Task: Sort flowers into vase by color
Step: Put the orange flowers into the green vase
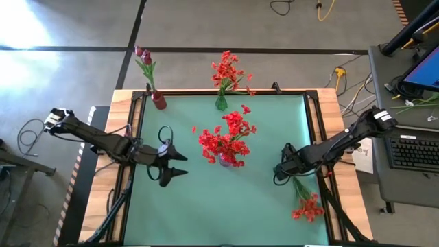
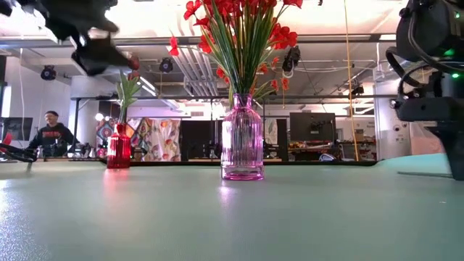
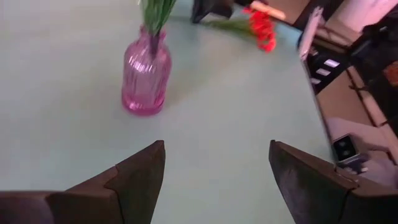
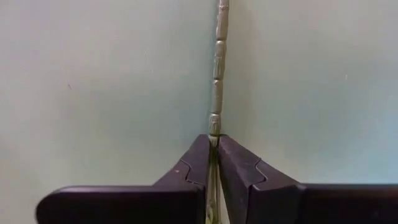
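There are three vases on the bench: one pink vase (image 1: pixel 226 160), one green vase (image 1: pixel 221 103) and one red vase (image 1: pixel 159 101). One red flower spray (image 1: pixel 306 203) lies flat. There are two arms, each with one end effector.

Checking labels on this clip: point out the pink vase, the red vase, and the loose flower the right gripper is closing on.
pink vase (image 2: pixel 242 138), low view, ribbed body.
red vase (image 2: pixel 119 152), low view, body.
loose flower (image 1: pixel 308 207), high view, red bloom cluster.
right gripper (image 4: pixel 215 149), right wrist view, shut on stem.
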`<state>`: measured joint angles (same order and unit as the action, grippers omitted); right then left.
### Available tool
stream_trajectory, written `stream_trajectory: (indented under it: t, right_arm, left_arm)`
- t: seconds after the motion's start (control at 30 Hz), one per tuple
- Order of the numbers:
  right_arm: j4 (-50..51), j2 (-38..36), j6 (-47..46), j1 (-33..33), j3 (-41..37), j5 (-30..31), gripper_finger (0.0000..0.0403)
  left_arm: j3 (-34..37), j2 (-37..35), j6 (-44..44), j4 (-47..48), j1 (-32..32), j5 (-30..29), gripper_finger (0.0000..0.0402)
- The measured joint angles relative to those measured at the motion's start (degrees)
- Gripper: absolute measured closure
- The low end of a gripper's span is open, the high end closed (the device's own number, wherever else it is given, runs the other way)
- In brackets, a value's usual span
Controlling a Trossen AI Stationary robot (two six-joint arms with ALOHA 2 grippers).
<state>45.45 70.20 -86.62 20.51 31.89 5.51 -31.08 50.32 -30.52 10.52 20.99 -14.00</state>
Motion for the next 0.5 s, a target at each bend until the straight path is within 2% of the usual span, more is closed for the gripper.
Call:
stream_trajectory:
  t: [0.2, 0.4, 0.5]
  right_arm:
    - [1.1, -2.6, 3.1, 0.0, 3.9, 7.8, 0.0388]
    - [9.7, -4.3, 6.8, -0.2, 10.5, 18.7, 0.0389]
    - [13.4, -4.5, 8.7, -0.4, 14.5, 24.3, 0.0389]
  left_arm:
    - [-8.2, 0.0, 4.5, 6.8, 0.6, -0.6, 0.0127]
    - [-18.6, 1.0, 11.0, 17.6, 0.6, -9.2, 0.0127]
    - [-23.4, 1.3, 15.6, 19.8, 0.6, -12.5, 0.0127]
